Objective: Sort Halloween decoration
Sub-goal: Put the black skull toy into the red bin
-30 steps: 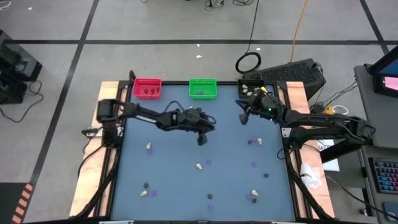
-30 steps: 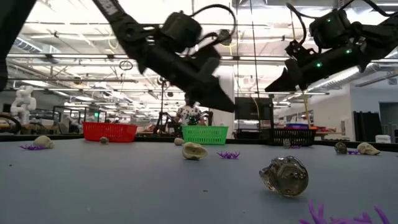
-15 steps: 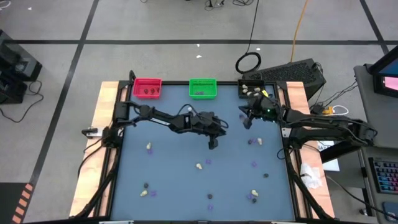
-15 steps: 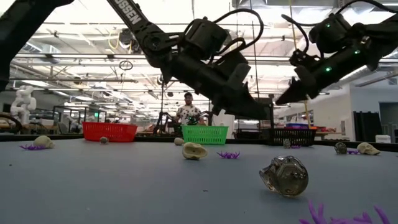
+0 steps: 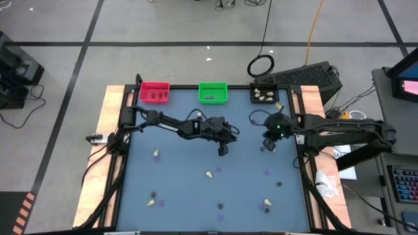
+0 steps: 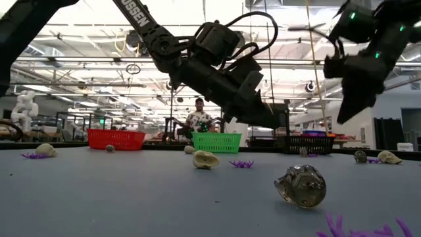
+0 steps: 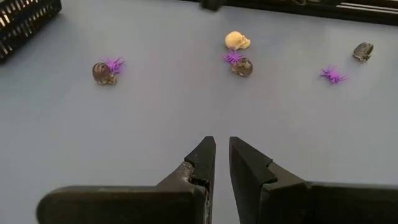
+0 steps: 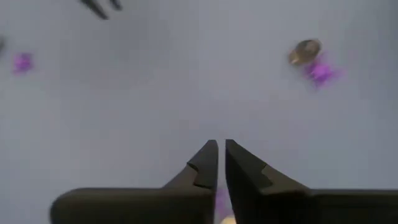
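Many trinkets lie scattered over your table [image 5: 170,176]: cream lumps [image 5: 209,174], dark lumps [image 5: 279,184] and purple bits [image 5: 266,173], mostly across the near half and the right side. You can see more already in the bins along the far edge: dark ones in the red bin [image 5: 155,92], purple in the green bin [image 5: 213,92], cream in the black bin [image 5: 264,95].

Your right gripper [image 5: 268,145] hangs over the right side of the table, just beside a dark lump and purple bit [image 5: 264,149] lying together. Its fingers [image 8: 205,163] stand almost together with only a thin gap, and nothing sits between them.

Your left gripper [image 5: 222,151] is out over mid-table, above bare surface. Its fingers [image 7: 202,158] are likewise nearly together with a narrow slit, holding nothing. From its wrist you see a cream lump [image 7: 237,41] touching a purple bit, with a dark lump just beside.

A person [image 6: 199,118] stands far behind the table.
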`<action>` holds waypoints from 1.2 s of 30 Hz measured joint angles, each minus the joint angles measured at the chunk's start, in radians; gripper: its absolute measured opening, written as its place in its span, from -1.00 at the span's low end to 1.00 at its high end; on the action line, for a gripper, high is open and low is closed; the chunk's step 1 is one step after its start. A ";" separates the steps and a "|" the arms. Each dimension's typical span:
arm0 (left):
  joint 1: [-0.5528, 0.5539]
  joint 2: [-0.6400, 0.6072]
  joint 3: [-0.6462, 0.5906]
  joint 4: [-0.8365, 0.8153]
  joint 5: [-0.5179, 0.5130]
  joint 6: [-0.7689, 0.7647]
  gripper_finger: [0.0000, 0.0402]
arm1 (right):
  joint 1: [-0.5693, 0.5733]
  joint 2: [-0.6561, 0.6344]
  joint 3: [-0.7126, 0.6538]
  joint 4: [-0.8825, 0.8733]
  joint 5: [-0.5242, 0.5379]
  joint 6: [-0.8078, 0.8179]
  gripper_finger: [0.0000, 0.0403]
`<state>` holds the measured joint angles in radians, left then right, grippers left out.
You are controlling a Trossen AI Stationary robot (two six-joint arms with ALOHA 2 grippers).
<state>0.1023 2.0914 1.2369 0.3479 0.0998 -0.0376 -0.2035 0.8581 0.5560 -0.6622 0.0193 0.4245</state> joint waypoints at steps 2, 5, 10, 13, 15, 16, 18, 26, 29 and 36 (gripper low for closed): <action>0.001 0.000 0.000 0.001 0.000 -0.001 -0.80 | 0.035 0.008 0.028 -0.067 0.000 0.099 -0.79; 0.003 0.000 -0.001 0.001 -0.001 0.010 -0.80 | 0.078 0.025 0.040 -0.154 0.003 0.231 -0.61; 0.005 0.000 -0.019 0.000 -0.004 0.026 -0.80 | 0.122 0.087 0.041 -0.250 0.006 0.390 -0.37; 0.010 0.000 -0.035 0.002 -0.006 0.026 -0.80 | 0.135 0.140 0.041 -0.243 0.006 0.417 -0.31; 0.014 0.000 -0.053 0.002 -0.006 0.025 -0.80 | 0.143 0.173 0.041 -0.208 0.004 0.409 -0.29; 0.016 0.000 -0.063 0.001 -0.006 0.021 -0.80 | 0.147 0.187 0.041 -0.185 0.002 0.403 -0.29; 0.018 0.000 -0.082 0.001 -0.006 0.020 -0.80 | 0.156 0.212 0.041 -0.135 -0.021 0.401 -0.29; 0.018 0.000 -0.114 0.019 -0.007 0.019 -0.80 | 0.180 0.290 0.040 -0.018 -0.024 0.524 -0.29; 0.018 0.000 -0.120 0.037 -0.007 0.019 -0.80 | 0.187 0.340 0.040 -0.012 -0.023 0.532 -0.29; 0.018 0.000 -0.121 0.032 -0.007 0.018 -0.80 | 0.193 0.438 0.041 0.058 0.000 0.532 -0.32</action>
<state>0.1204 2.0911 1.1164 0.3801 0.0925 -0.0191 -0.0109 1.2960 0.5968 -0.6043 0.0194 0.9569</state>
